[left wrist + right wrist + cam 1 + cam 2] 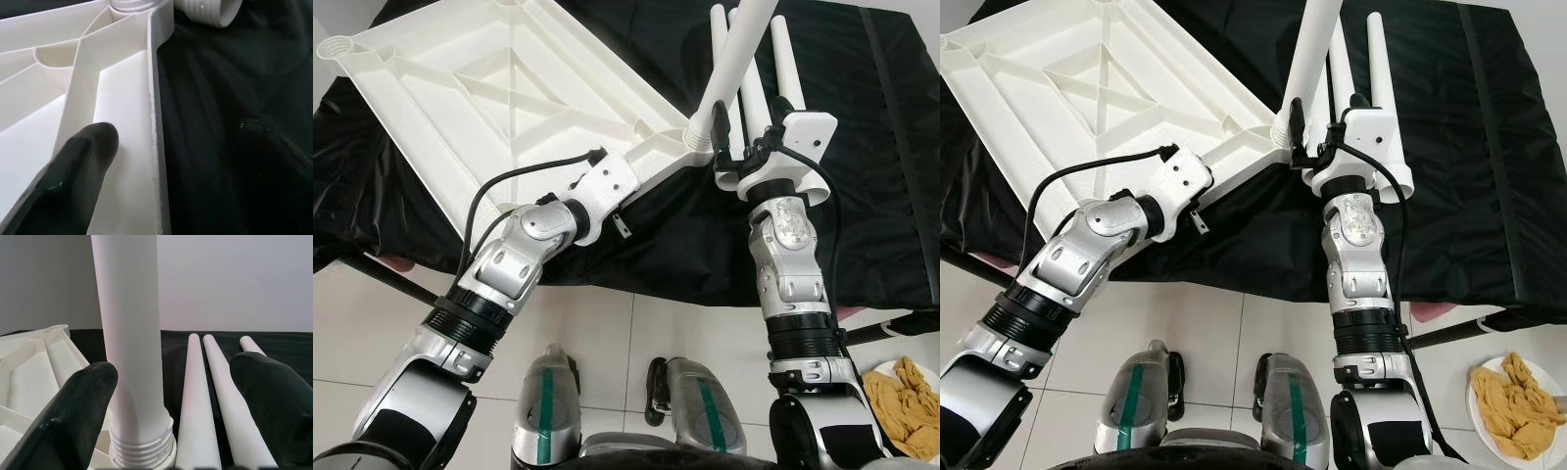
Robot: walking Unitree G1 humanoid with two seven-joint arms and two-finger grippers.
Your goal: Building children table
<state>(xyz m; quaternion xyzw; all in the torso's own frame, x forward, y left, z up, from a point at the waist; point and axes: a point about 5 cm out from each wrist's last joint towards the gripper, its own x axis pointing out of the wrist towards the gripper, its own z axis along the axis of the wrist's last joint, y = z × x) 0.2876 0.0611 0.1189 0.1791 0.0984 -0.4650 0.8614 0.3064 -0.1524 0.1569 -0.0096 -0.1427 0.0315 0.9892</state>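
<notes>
White tabletop (499, 88) lies underside up on black cloth (862, 147). One white leg (129, 347) stands upright in the tabletop's right corner socket, threaded base seated. Right gripper (171, 396): fingers apart, leg between them, closer to one fingertip (83, 401); contact unclear. Three loose legs (215, 396) lie on the cloth just beyond that socket. Left gripper (83, 161): one finger rests inside the tabletop's rim near the same corner; finger spacing cannot be told.
</notes>
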